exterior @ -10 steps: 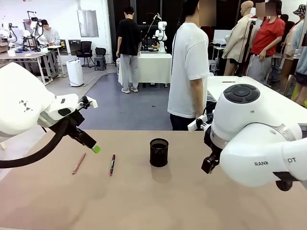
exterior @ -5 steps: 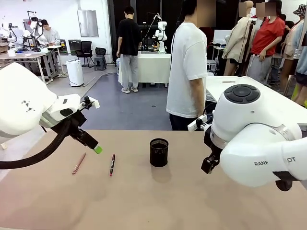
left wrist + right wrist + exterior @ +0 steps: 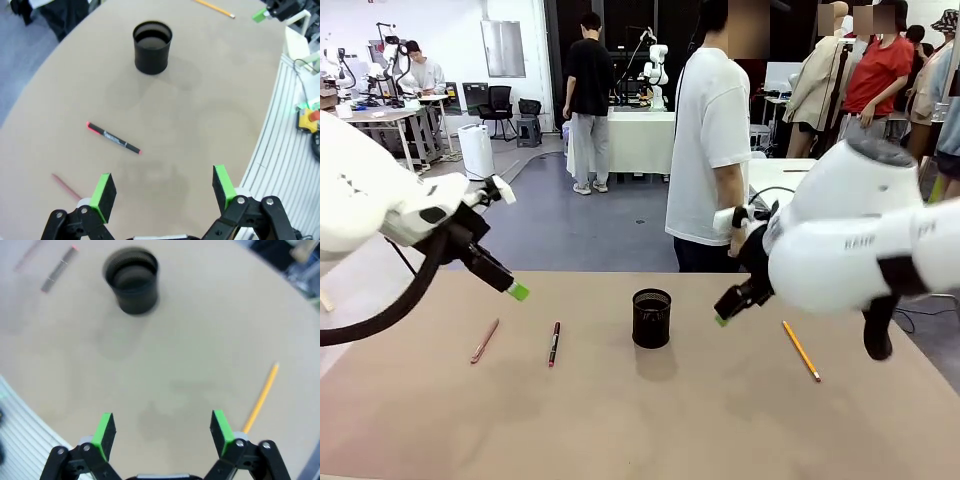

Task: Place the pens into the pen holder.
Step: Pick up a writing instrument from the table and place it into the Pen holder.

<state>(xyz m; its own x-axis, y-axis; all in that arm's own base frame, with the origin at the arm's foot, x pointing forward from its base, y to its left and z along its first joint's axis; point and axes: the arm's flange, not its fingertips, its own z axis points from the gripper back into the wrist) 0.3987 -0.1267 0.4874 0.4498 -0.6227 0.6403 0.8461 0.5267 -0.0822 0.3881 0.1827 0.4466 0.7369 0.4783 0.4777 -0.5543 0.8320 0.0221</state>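
The black mesh pen holder [image 3: 651, 318] stands upright mid-table, seen too in the left wrist view [image 3: 152, 47] and the right wrist view [image 3: 132, 280]. To its left lie a black pen with red ends [image 3: 554, 343] [image 3: 113, 138] and a slim pinkish pen [image 3: 485, 340] [image 3: 65, 186]. An orange-yellow pencil [image 3: 801, 350] [image 3: 261, 397] lies to the right. My left gripper [image 3: 517, 291] [image 3: 162, 188] hovers open above the pens. Right of the holder, my right gripper [image 3: 722, 318] [image 3: 163, 427] hangs open above the table, holding nothing.
A person in a white T-shirt [image 3: 710, 150] stands at the table's far edge behind the holder. The tan table [image 3: 640, 420] has bare room in front. A white table [image 3: 880, 215] stands at the back right.
Both arms have moved slightly upward. The left gripper rose slightly. The right arm's bulk lifted, uncovering the pencil on the right. Pens and holder have not moved.
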